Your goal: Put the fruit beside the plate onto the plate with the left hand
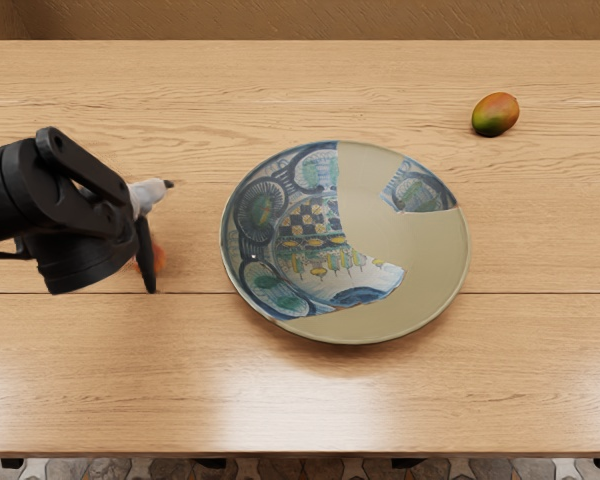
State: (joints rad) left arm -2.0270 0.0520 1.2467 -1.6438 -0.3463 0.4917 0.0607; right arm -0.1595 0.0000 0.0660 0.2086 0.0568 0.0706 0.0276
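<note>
My black-and-grey left hand (120, 228) reaches in from the left and sits over a small orange fruit (159, 257) on the light wooden table (300, 400), just left of the wide painted ceramic plate (430, 260); the hand hides most of the fruit, so I cannot tell whether it grips; a red-green mango (495, 113) lies well apart, likely a decoy.

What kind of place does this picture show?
Probably a rendered dining or kitchen setting, though little of the room shows: a wooden table, a large painted plate on it, a mango near the far edge.
</note>
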